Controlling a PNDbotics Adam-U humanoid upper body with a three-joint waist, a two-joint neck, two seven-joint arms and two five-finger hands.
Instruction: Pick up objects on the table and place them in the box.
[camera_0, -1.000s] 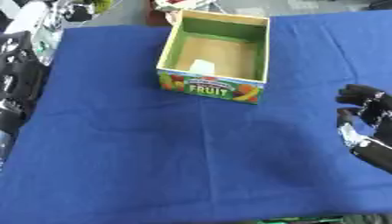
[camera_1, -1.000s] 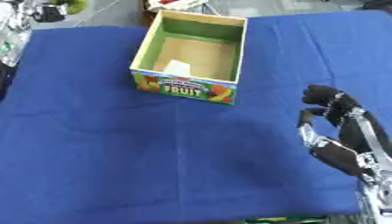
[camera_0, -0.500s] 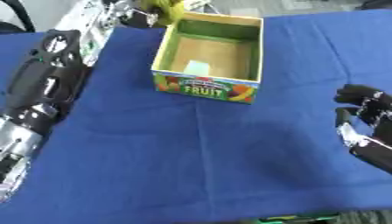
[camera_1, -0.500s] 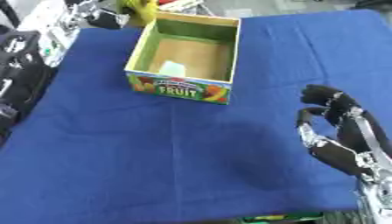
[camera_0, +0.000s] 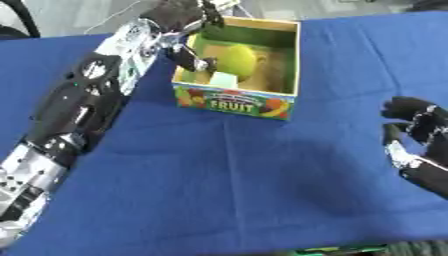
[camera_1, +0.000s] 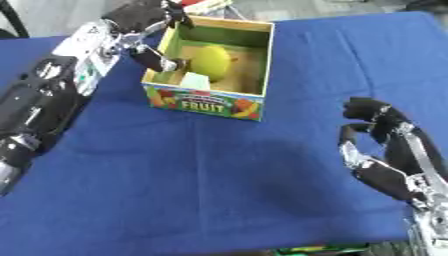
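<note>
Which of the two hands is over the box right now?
The left hand, reaching over the box's far left corner beside the yellow-green fruit inside. The right hand sits idle at the table's right edge, well away from it.

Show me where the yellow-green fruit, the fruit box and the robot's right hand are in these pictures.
yellow-green fruit (camera_0: 234, 59): left eye view, on the middle of its rounded skin, inside the box.
fruit box (camera_0: 236, 104): left eye view, on its printed front wall.
right hand (camera_1: 385, 150): right eye view, on the palm, over the blue cloth.
</note>
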